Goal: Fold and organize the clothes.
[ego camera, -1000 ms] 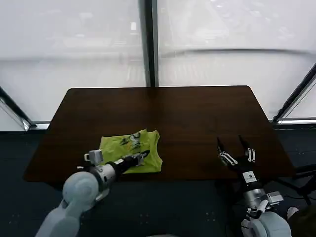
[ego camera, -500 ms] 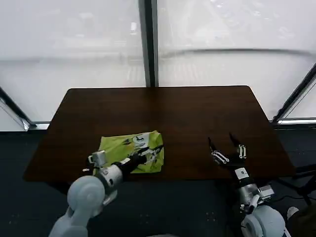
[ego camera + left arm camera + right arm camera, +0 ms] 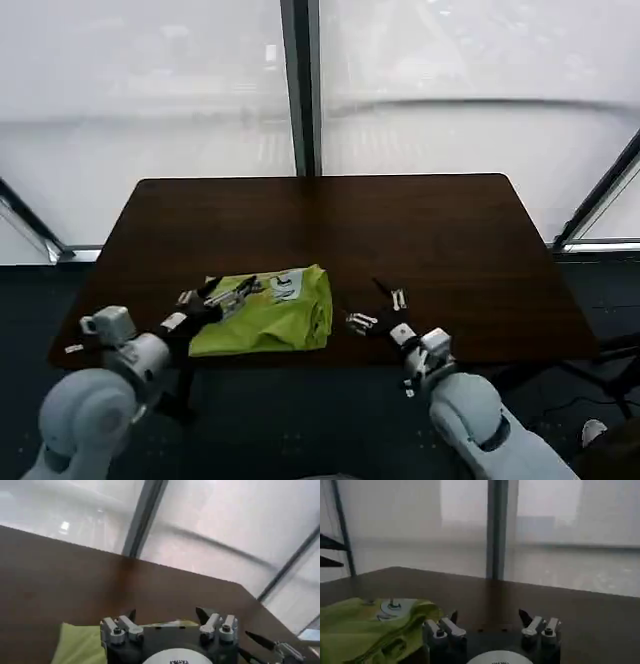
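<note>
Head view: lime-green cotton T-shirt (image 3: 265, 315) with a small white-grey print lies bunched and creased on the dark brown wooden table (image 3: 330, 230), near its front left edge. Left gripper (image 3: 222, 295) sits at the shirt's left end, fingers spread wide, gripping nothing. Right gripper (image 3: 376, 307) hovers just right of the shirt, also wide. Right wrist view shows the print facing up. Frosted window panes with a dark post stand behind.
</note>
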Controlling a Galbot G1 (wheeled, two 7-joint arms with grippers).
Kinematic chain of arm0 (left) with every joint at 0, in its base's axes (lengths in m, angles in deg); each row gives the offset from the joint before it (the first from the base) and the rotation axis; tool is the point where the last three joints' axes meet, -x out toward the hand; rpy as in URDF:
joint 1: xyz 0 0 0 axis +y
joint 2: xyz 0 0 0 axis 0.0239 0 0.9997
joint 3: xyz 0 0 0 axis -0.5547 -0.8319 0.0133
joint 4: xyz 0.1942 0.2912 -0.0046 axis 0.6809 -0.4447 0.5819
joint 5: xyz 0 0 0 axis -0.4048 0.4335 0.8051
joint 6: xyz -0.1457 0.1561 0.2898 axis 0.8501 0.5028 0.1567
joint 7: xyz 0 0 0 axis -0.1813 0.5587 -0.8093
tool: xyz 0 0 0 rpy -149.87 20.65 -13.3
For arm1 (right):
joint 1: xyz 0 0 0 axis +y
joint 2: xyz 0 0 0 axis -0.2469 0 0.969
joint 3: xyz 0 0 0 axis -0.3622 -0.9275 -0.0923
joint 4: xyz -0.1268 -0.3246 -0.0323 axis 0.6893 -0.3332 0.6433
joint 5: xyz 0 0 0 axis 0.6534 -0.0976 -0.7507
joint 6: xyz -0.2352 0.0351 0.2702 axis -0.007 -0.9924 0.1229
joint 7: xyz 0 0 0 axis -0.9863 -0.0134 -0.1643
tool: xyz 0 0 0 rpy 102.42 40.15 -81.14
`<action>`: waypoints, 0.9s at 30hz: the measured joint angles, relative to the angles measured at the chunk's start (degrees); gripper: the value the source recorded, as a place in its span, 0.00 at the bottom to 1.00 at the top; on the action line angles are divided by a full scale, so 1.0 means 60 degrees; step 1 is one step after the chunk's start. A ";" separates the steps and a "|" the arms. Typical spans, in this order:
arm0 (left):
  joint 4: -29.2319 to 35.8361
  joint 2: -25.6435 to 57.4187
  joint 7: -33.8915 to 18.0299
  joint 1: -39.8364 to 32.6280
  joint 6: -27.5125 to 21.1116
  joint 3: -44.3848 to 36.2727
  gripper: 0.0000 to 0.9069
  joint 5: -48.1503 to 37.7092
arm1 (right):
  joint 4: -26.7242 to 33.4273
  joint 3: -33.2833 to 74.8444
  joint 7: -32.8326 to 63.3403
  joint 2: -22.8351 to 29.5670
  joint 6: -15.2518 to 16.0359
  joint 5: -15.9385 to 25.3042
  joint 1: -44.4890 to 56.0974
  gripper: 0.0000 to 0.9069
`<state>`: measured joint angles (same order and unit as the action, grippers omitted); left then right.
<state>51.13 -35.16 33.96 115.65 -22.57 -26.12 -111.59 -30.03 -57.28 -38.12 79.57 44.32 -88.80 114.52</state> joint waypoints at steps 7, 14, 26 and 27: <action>0.0000 -0.0247 -0.0009 0.0252 0.0009 0.0279 0.97 0.0275 | 0.0394 -0.0616 0.0096 0.0285 0.0146 0.0213 -0.0631 0.97; -0.0058 -0.0293 -0.0026 0.0382 0.0098 0.0499 0.97 0.0310 | 0.0946 -0.0925 0.0145 0.0707 0.0189 0.0179 -0.1189 0.54; -0.0117 -0.0483 -0.0026 0.0649 0.0165 0.0792 0.97 0.0374 | 0.1772 -0.0767 0.0273 0.1297 0.0099 0.0155 -0.1609 0.00; -0.0120 -0.0499 -0.0026 0.0663 0.0166 0.0804 0.97 0.0384 | 0.1865 -0.0728 0.0309 0.1360 0.0079 0.0158 -0.1647 0.00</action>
<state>50.41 -38.15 33.80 119.63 -21.57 -21.30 -109.28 -18.84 -61.65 -36.26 87.73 44.79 -87.85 104.64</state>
